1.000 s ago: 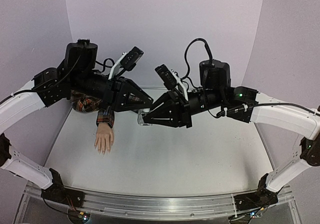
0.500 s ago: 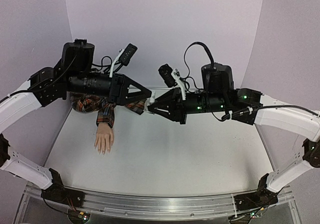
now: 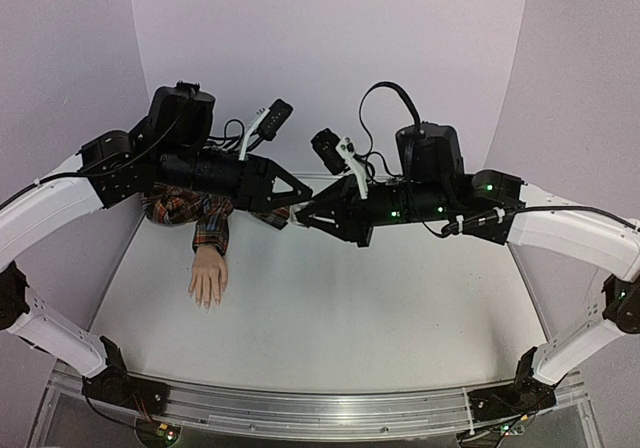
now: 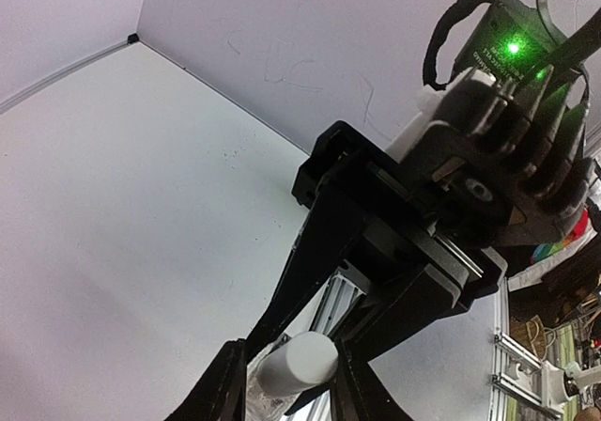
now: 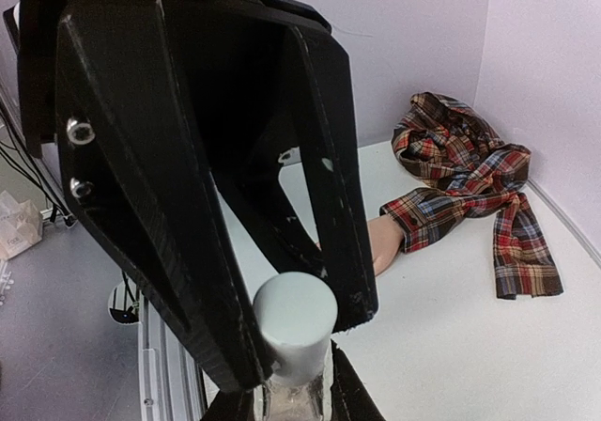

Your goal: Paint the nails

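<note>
Right gripper [image 5: 289, 400] clamping small clear bottle [image 5: 296, 382]; left gripper [image 4: 289, 388] pinching white cap [image 4: 299, 360], both in mid-air. Nails [image 3: 205, 303] lying front-left on table [image 3: 350, 308], well apart from both. I'm judging them tiny, hard and slick, and mannequin hand [image 3: 208, 278] light, so I'm planning on bracing at wrist and brushing gently.

Two arms [image 3: 60, 198] [image 3: 570, 230], one mannequin hand [image 3: 207, 280], one plaid shirt [image 3: 175, 208], one white-capped bottle [image 5: 294, 313]

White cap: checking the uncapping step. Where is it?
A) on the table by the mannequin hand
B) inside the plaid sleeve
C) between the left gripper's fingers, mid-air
C: the white cap sits between the fingers of the left gripper, on the bottle that the right gripper holds.
</note>
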`<action>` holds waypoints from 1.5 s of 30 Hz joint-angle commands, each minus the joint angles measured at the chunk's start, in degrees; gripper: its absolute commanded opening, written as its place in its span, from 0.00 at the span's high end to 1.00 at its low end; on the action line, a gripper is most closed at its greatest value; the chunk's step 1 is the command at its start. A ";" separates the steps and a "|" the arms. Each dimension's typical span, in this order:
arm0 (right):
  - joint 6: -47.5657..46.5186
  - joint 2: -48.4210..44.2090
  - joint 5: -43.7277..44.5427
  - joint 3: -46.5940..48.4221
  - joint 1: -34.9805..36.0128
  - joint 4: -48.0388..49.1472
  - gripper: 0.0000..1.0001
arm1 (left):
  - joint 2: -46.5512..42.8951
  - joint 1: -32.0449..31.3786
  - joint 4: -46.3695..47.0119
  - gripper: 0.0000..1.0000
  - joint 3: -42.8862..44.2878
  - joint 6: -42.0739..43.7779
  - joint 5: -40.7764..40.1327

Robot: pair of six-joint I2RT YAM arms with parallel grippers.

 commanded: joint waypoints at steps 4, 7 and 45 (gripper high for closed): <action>-1.89 1.75 1.94 4.54 0.55 -0.91 1.00 | 0.45 0.05 -1.67 0.75 3.40 1.01 -1.23; -2.25 2.33 2.40 5.19 0.84 -1.22 1.00 | 0.50 0.05 -2.27 0.84 3.68 1.15 -1.63; 9.09 -33.48 37.55 -31.33 -9.53 -1.70 0.02 | 24.53 0.20 67.10 1.00 -42.14 3.16 -51.58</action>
